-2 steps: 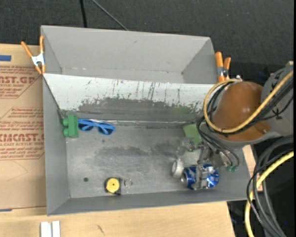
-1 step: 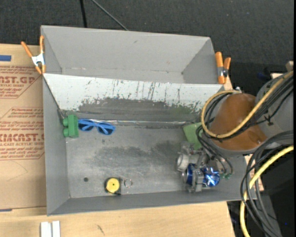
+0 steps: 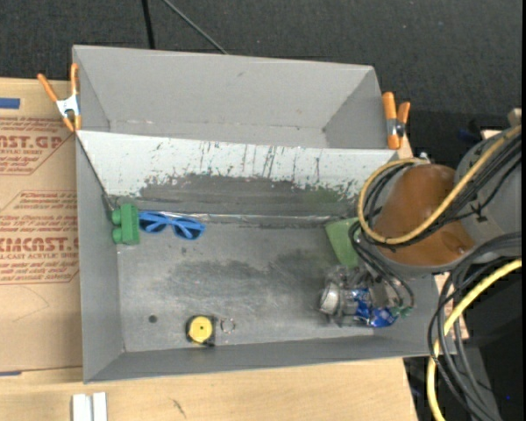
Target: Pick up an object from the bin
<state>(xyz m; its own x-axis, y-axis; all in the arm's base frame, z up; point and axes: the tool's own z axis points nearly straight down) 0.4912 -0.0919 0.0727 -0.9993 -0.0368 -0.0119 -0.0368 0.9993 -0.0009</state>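
Orange wrist cover topmost, above right end of grey bin. Gripper beneath it, low at floor; wide or narrow, cannot tell. Likeliest target: flat green piece, just beyond gripper toward back wall; contact unclear. Blue sunglasses well left of gripper, long axis left-right. Yellow disc left of gripper, near front wall.

We find the block against the left wall of the bin, the glasses just right of it, the small disc near the front wall, and the pincer low in the front right corner.
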